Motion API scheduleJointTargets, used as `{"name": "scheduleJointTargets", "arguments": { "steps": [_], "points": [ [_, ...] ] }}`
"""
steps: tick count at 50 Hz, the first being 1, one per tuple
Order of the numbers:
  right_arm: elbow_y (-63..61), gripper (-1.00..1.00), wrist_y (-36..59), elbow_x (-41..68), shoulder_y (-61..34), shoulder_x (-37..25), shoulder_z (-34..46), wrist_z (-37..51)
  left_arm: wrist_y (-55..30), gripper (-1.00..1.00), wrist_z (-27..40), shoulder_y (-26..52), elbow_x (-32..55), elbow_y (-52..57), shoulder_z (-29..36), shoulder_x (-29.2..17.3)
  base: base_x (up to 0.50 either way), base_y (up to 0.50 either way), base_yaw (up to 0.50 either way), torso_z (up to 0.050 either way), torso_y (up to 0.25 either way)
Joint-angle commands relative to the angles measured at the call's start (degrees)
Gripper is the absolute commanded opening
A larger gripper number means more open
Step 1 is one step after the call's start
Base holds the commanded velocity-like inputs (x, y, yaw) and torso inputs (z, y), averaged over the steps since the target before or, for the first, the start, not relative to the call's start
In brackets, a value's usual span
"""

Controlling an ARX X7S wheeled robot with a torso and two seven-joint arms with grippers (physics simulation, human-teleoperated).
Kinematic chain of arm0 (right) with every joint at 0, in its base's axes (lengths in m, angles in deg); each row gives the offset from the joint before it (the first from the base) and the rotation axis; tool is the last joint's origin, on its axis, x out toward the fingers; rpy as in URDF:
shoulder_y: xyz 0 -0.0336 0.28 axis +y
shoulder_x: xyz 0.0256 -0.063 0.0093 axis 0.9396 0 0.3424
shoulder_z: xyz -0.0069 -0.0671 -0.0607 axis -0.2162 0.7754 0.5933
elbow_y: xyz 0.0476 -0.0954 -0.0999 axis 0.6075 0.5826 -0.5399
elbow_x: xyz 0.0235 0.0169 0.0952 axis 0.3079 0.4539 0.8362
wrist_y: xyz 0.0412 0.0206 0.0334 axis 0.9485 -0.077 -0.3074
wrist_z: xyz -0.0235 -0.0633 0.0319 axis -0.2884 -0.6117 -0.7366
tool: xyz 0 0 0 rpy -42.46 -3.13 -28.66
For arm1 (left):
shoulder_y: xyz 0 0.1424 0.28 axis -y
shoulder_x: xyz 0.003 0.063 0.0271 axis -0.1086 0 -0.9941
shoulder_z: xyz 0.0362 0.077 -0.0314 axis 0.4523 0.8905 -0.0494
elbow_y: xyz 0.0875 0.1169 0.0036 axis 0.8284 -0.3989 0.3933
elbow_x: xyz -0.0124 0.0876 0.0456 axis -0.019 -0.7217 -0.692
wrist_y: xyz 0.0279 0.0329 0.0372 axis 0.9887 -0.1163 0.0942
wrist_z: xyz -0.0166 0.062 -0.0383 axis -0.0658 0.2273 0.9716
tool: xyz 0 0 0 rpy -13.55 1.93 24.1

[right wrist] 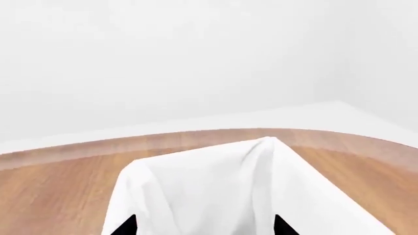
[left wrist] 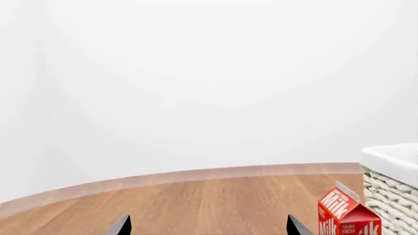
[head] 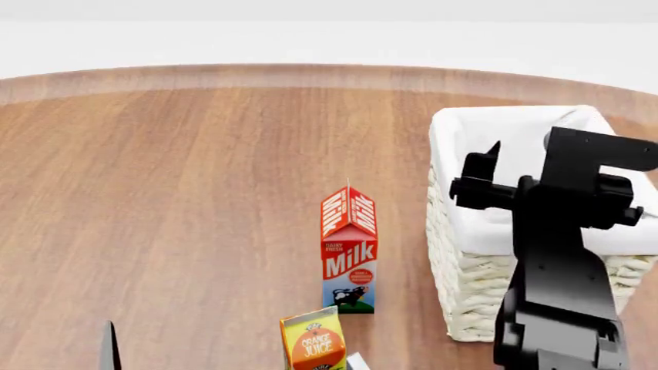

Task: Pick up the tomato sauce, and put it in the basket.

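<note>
The tomato sauce does not show in any view. The basket point(head: 464, 287), whitish wicker with a white cloth lining, stands at the right of the wooden table. It also shows in the left wrist view point(left wrist: 392, 193). My right gripper point(right wrist: 203, 226) is open and empty, its jaws spread wide above the basket's white lining point(right wrist: 196, 186). In the head view the right gripper point(head: 511, 158) hangs over the basket's inside. My left gripper point(left wrist: 209, 226) is open and empty, low over bare wood. One of its fingertips point(head: 108, 343) shows at the head view's bottom left.
A red milk carton point(head: 350, 247) stands left of the basket and also shows in the left wrist view point(left wrist: 346, 218). An orange juice carton point(head: 313, 343) stands in front of it. A small pale corner point(head: 356, 361) beside it cannot be identified. The table's curved far edge point(head: 308, 73) meets a white wall.
</note>
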Motion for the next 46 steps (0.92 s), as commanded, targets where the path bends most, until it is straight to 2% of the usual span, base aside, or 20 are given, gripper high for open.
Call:
{"name": "scheduleJointTargets", "arguments": {
  "steps": [1,2,9,17,29,46],
  "points": [
    [-25.4,1.0,7.9,3.4,9.8,1.2,-2.3,-4.8,0.0,1.0,0.2,0.0,0.1,0.0,0.2,-0.2,0.0,0.0,0.0,0.0,0.0],
    [-33.6,1.0,11.1,4.4,13.2,1.4,-2.7,-5.0,0.0,1.0,0.2,0.0,0.1,0.0,0.2,-0.2,0.0,0.0,0.0,0.0,0.0],
    [-59.1,1.0,18.3,6.5,24.5,1.3,-2.6,-5.7,0.0,1.0,0.3,0.1,0.1,-0.2,0.5,-0.3,0.0,0.0,0.0,0.0,0.0],
    [-81.7,1.0,22.1,7.9,38.5,1.2,-2.4,-5.5,0.0,1.0,0.3,0.2,-0.1,-0.1,0.9,-0.3,0.0,0.0,0.0,0.0,0.0],
    [-97.7,1.0,23.4,15.2,50.5,0.8,-5.8,-7.5,0.1,1.0,0.5,0.4,0.1,-0.2,1.1,-0.4,0.0,0.0,0.0,0.0,0.0],
    [-104.9,1.0,12.5,14.7,66.3,3.4,-8.1,-7.5,0.2,1.0,0.9,0.1,0.3,0.3,1.0,-0.8,0.0,0.0,0.0,0.0,0.0]
  ]
}}
